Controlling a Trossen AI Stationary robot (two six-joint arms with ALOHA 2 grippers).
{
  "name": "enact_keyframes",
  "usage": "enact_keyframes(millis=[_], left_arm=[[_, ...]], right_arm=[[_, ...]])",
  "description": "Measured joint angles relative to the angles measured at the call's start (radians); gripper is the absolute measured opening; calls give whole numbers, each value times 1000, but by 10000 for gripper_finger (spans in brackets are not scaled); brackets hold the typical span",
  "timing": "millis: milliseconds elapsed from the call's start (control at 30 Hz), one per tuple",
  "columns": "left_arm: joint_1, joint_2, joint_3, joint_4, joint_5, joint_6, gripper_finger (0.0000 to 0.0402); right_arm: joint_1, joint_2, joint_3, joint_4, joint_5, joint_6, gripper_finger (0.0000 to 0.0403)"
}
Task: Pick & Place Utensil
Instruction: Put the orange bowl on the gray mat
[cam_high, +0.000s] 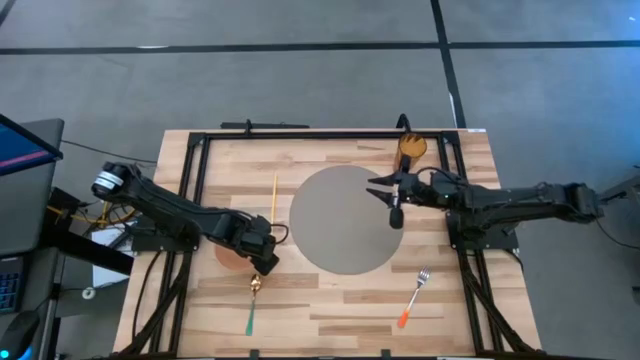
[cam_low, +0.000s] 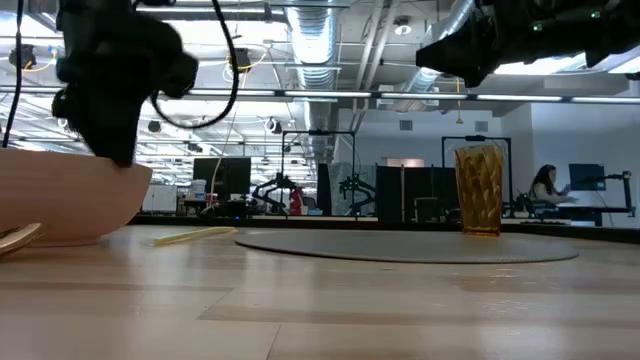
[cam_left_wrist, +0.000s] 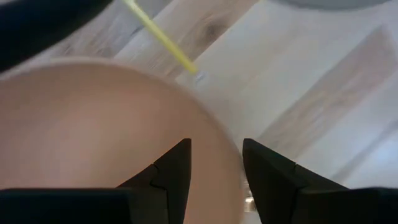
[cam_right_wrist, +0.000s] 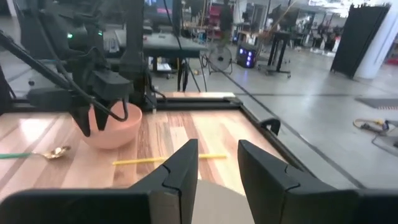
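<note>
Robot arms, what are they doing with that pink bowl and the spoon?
The left gripper hangs open and empty just over the pink bowl, close to the gold spoon with a green handle lying on the table. Nothing has been picked up yet. The right gripper waits open above the round grey mat, near the amber cup. A fork and a yellow stick lie untouched.

Even overhead light (soft shadows), blurred close-up bowl.
</note>
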Motion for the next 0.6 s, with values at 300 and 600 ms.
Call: enact_keyframes(millis=[300, 600], left_arm=[[2, 45, -13, 11, 9, 98, 99], [-19, 13, 4, 6, -60, 116, 13]], right_arm=[[0, 157, 175, -386, -3, 77, 107], [0, 306, 248, -486, -1, 77, 107]])
